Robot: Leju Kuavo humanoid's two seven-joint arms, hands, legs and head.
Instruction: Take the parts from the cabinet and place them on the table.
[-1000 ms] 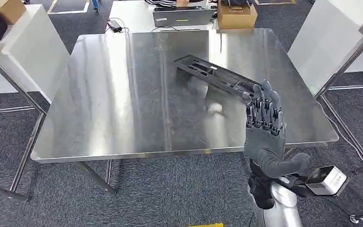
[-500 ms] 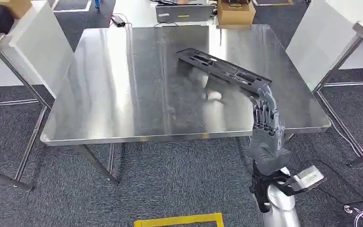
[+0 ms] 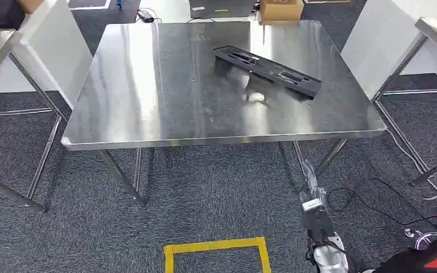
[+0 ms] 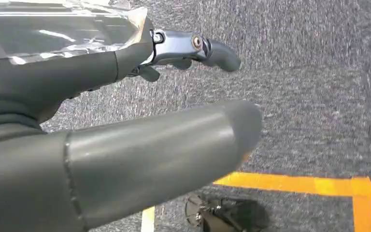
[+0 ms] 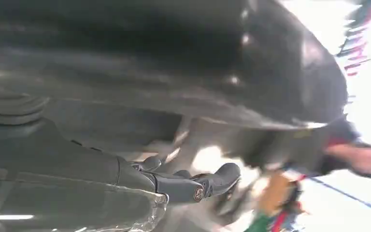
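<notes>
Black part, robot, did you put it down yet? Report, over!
Black part flat on steel table, nothing holding it. Left hand and right hand empty, fingers apart. Nothing in the way.

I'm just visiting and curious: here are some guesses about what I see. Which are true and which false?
1. The long black part lies on the steel table. True.
2. The right hand holds the black part. False: it holds nothing, and the part lies alone on the table.
3. Yellow tape marks the carpet before the table. True.
4. The part hangs over the table's near edge. False: it lies toward the far right, inside the edges.
5. The left hand hangs above carpet. True.
</notes>
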